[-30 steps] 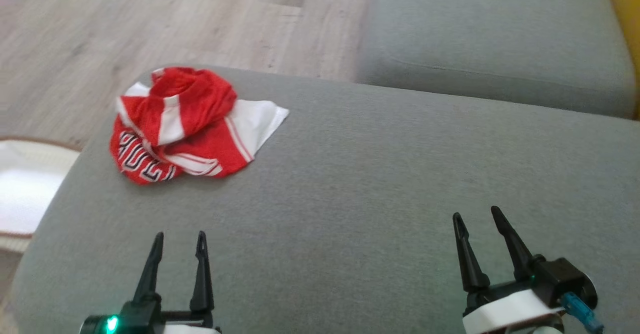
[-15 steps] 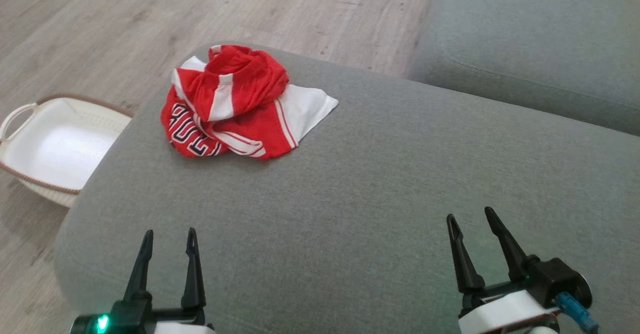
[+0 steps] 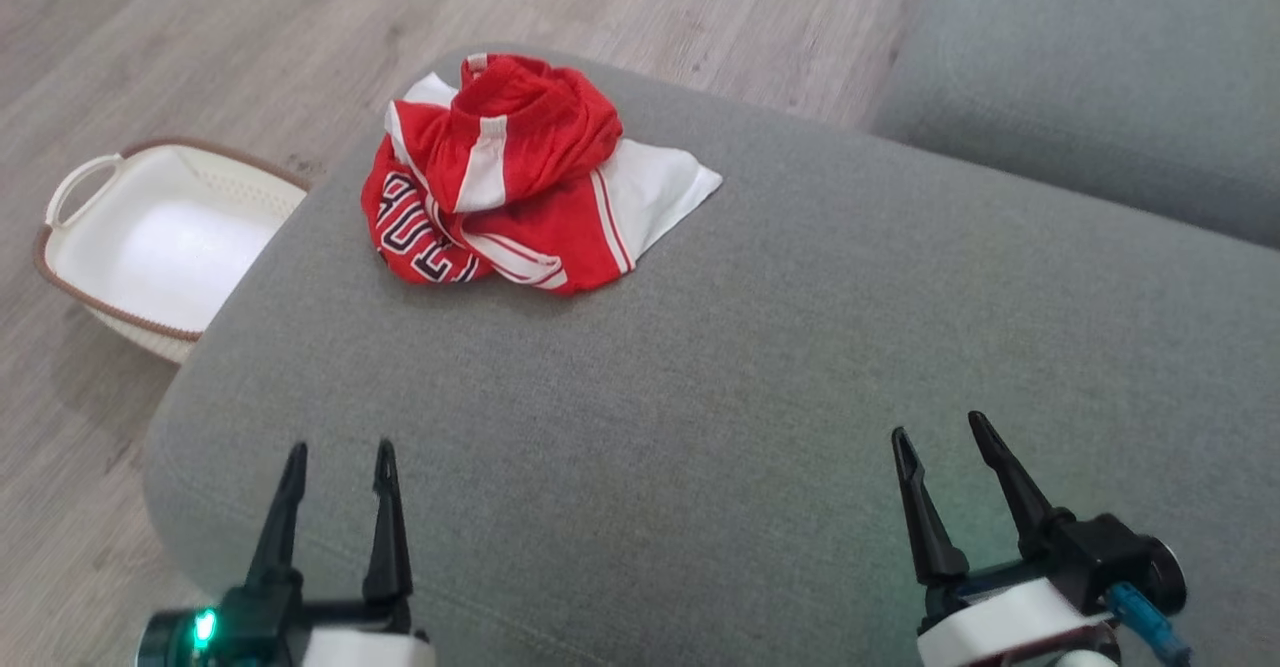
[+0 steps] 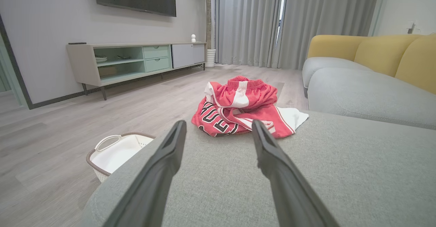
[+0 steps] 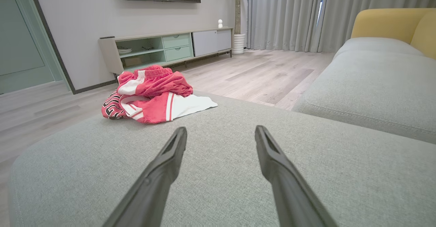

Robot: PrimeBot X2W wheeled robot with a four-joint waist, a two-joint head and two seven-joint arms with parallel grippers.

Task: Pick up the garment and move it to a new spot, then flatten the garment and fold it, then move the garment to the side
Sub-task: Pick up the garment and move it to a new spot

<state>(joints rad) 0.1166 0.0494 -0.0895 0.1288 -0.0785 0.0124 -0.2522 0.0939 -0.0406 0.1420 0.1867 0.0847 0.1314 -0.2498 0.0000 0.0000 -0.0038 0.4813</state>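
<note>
A crumpled red and white garment (image 3: 520,187) with dark lettering lies in a heap near the far left corner of a grey cushion (image 3: 760,367). It also shows ahead in the left wrist view, garment (image 4: 242,108), and to the left in the right wrist view, garment (image 5: 150,94). My left gripper (image 3: 338,457) hovers open over the cushion's near left edge, well short of the garment. My right gripper (image 3: 940,432) stands open at the near right, with nothing between its fingers.
A white basket (image 3: 150,247) with a brown rim sits on the wooden floor left of the cushion, seen too as the basket (image 4: 115,150). Another grey sofa seat (image 3: 1090,77) lies at the far right. A TV cabinet (image 4: 136,58) stands against the wall.
The head camera has turned left, so the garment and cushion shift right in view and the basket comes more fully into sight. Both grippers stay open and have shifted a little.
</note>
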